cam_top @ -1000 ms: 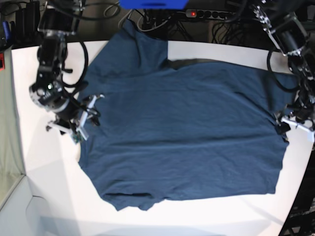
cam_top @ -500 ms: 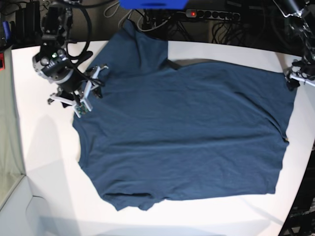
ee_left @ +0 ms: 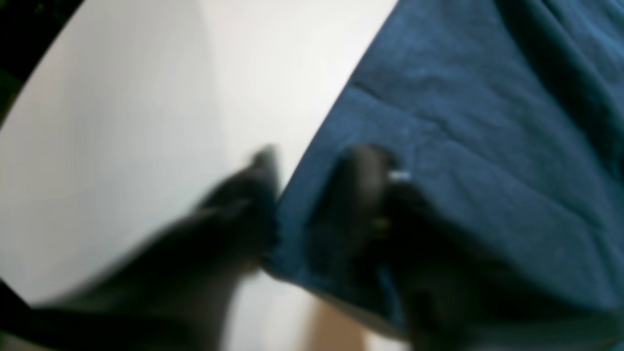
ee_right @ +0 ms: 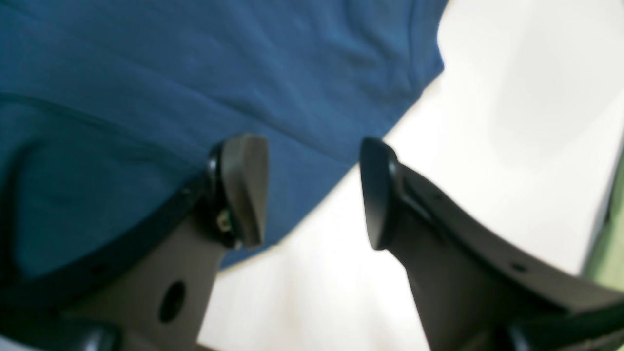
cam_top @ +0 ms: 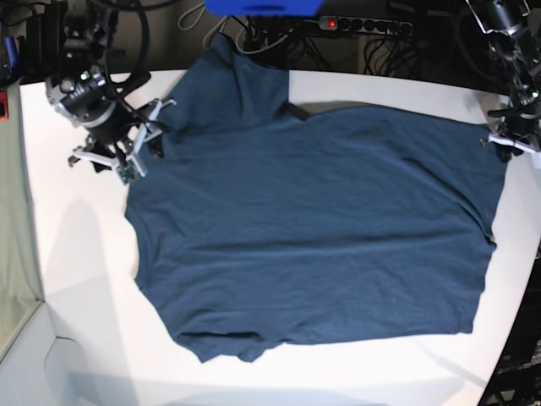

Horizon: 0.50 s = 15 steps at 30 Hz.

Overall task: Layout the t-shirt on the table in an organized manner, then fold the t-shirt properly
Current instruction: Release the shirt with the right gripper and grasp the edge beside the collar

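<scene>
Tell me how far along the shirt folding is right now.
Mostly spread: the t-shirt lies open on the table. In hand: the left pincer straddles its edge, and the right pincer, open, hovers at the opposite edge. Left: one sleeve hangs off the far edge, and no fold is made.

Even, bright overhead light washes the white table [cam_top: 76,279] almost to glare in the base view, where the dark t-shirt [cam_top: 313,228] keeps readable creases, soft grey shadows fall beside the arms and along the near edge, and the table's rim bows outward as a wide lens would bend it. The left wrist view is heavily smeared: the left tool [ee_left: 312,195] is a dark featureless blur against cloth that is only slightly sharper. The right wrist view is clearer, though the right tool [ee_right: 314,190] and the cloth behind it stay soft, and the table there is nearly blown out.
</scene>
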{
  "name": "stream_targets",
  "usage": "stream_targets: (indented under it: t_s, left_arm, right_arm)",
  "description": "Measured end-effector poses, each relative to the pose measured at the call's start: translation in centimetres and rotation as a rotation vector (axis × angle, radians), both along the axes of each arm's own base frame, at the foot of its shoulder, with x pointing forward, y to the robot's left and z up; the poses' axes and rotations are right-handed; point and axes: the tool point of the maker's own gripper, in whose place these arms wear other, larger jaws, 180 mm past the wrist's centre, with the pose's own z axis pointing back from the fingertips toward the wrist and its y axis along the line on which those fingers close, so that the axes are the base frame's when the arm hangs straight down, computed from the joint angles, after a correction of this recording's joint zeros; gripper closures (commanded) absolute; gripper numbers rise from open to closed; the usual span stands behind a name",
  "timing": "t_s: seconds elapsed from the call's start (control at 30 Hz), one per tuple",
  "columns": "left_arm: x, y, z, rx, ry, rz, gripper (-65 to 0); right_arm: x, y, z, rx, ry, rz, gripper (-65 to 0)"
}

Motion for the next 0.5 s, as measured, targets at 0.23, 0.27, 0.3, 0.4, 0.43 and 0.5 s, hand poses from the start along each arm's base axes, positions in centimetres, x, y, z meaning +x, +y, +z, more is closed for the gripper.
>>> stream_targets:
  t_s: [0.23, 0.27, 0.3, 0.4, 0.43, 0.5]
  left_arm:
    - [0.1, -0.4, 0.0, -0.013, -0.006, -0.003, 0.0]
    - [0.1, -0.4, 0.0, -0.013, -0.007, -0.003, 0.0]
    - [0.1, -0.4, 0.0, -0.013, -0.006, -0.004, -0.1]
    - [0.1, -0.4, 0.0, -0.014, -0.006, -0.003, -0.1]
    - [0.1, -0.4, 0.0, -0.013, -0.006, -0.004, -0.1]
    - [0.1, -0.4, 0.0, -0.014, -0.006, -0.004, -0.1]
  right_arm:
    - [-5.4, 2.7, -3.2, 0.086, 0.145, -0.035, -31.4]
    - [-6.0, 3.1, -3.5, 0.098, 0.164, -0.044, -31.4]
    - [-6.6, 3.5, -3.8, 0.113, 0.177, -0.05, -31.4]
    - [-7.6, 4.0, -4.2, 0.131, 0.202, -0.059, -31.4]
    - [-7.7, 4.0, -4.4, 0.132, 0.207, -0.06, -31.4]
    - [-7.9, 4.2, -5.0, 0.143, 0.221, -0.061, -31.4]
